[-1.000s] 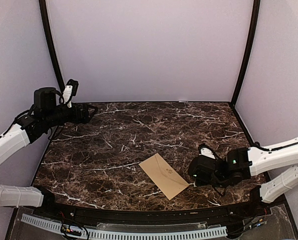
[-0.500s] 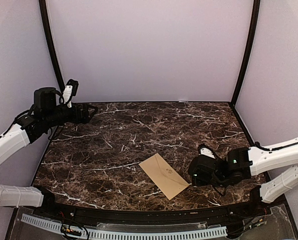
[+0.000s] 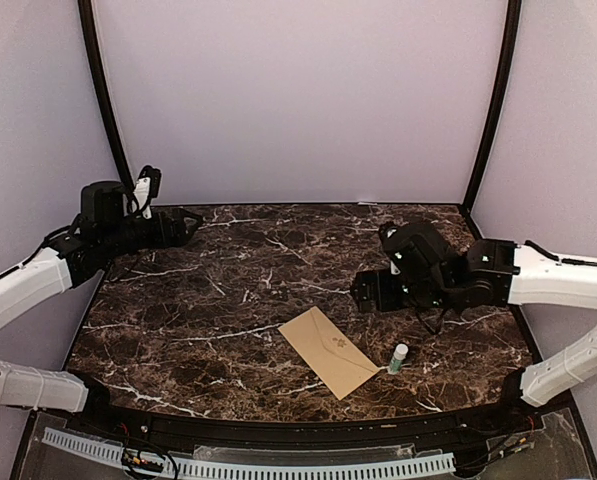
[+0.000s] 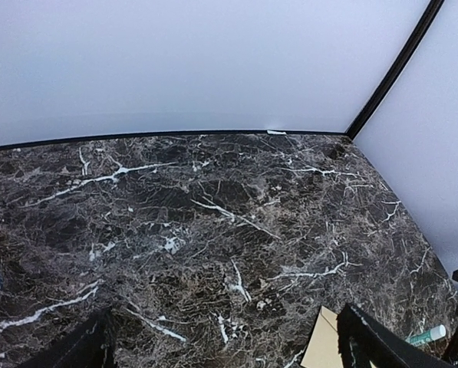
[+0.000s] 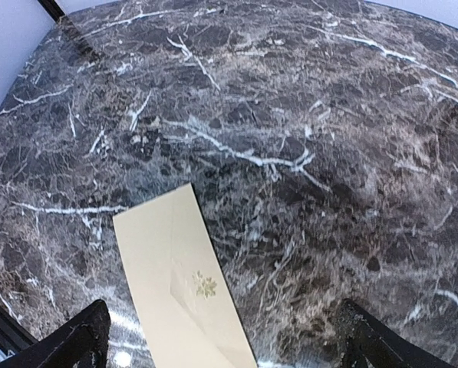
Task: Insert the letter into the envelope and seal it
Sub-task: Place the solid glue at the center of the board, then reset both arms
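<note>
The envelope is a tan oblong lying flat and slanted near the table's front edge, its pointed flap down with a small emblem on it. It also shows in the right wrist view, and one corner shows in the left wrist view. The letter is out of view. My right gripper hangs open above the table, behind the envelope, with nothing between its fingers. My left gripper is open over the far left corner, its fingers wide apart and nothing in them.
A small white glue stick with a green end rests on the dark marble table just right of the envelope, also seen as the glue stick in the left wrist view. Pale walls with black corner posts enclose the table.
My right gripper has opened and moved up and back from the envelope's right end, leaving the glue stick on the table there. The left arm has shifted slightly to the right.
</note>
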{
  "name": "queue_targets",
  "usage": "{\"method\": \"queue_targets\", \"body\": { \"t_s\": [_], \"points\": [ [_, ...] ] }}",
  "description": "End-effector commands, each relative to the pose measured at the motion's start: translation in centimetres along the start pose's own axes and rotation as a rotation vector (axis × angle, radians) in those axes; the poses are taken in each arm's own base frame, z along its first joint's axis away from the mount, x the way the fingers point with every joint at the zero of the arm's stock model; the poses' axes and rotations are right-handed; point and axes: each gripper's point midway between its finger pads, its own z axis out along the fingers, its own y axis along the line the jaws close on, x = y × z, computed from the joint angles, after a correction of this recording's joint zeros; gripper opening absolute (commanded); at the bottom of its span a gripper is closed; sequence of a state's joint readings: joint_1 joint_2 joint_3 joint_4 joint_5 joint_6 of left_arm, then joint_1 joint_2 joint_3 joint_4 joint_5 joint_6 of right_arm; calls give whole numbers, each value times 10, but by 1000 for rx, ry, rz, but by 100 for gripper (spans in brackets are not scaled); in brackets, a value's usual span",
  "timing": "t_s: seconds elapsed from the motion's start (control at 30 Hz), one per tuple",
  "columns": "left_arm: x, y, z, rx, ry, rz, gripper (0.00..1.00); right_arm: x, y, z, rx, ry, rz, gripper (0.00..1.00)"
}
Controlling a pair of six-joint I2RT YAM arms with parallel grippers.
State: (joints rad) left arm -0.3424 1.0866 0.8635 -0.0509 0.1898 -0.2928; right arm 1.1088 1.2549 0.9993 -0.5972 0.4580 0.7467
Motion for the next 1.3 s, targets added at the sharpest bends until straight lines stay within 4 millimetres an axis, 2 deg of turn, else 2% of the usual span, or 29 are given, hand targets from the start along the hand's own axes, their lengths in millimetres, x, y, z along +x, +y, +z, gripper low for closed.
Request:
{"method": "queue_targets", "body": {
  "t_s": [0.0,0.07,0.1,0.13,0.17,0.2,0.27,0.3,0.33,0.37,0.4,0.43,0.5,0.6,0.67,0.8,0.93,1.07,1.13,1.27],
  "points": [
    [1,27,19,-40,-62,-91,99,-49,-4,15,-114,-57,-33,99],
    [2,62,21,-72,-83,-156,99,-64,-22,23,-137,-69,-4,99],
    [2,71,21,-69,-110,-168,99,-70,-33,27,-140,-77,11,99],
    [-5,90,18,-82,-151,-194,99,-76,-49,32,-130,-87,31,99],
    [3,101,17,-95,-150,-212,99,-82,-65,35,-121,-99,54,99],
    [2,122,10,-125,-170,-240,99,-86,-81,39,-112,-108,75,99],
    [1,154,-3,-176,-231,-266,99,-92,-117,44,-89,-135,128,99],
    [9,165,-7,-198,-235,-288,99,-95,-137,45,-75,-153,157,99],
    [4,181,-16,-229,-278,-292,99,-97,-156,45,-59,-175,187,99],
    [14,189,-20,-251,-281,-313,99,-96,-176,45,-40,-194,216,99],
    [8,200,-29,-280,-332,-304,99,-98,-194,41,-19,-228,241,99],
    [15,204,-34,-304,-340,-301,99,-98,-211,38,7,-260,259,99],
    [16,213,-47,-378,-384,-255,99,-92,-247,30,88,-322,283,99],
    [25,225,-64,-500,-428,-192,99,-94,-278,11,196,-477,269,99],
    [31,227,-71,-540,-445,-151,99,-89,-288,0,259,-563,251,99],
    [44,224,-71,-535,-452,-50,99,-77,-294,-18,323,-734,211,99],
    [54,226,-55,-506,-408,-6,99,-63,-305,-23,402,-822,180,99],
    [60,223,-34,-468,-388,57,99,-48,-304,-30,424,-923,141,99],
    [55,222,-25,-443,-377,71,99,-42,-304,-33,436,-960,119,98],
    [56,215,-17,-417,-353,98,99,-46,-301,-35,425,-992,95,99]
  ]
}}
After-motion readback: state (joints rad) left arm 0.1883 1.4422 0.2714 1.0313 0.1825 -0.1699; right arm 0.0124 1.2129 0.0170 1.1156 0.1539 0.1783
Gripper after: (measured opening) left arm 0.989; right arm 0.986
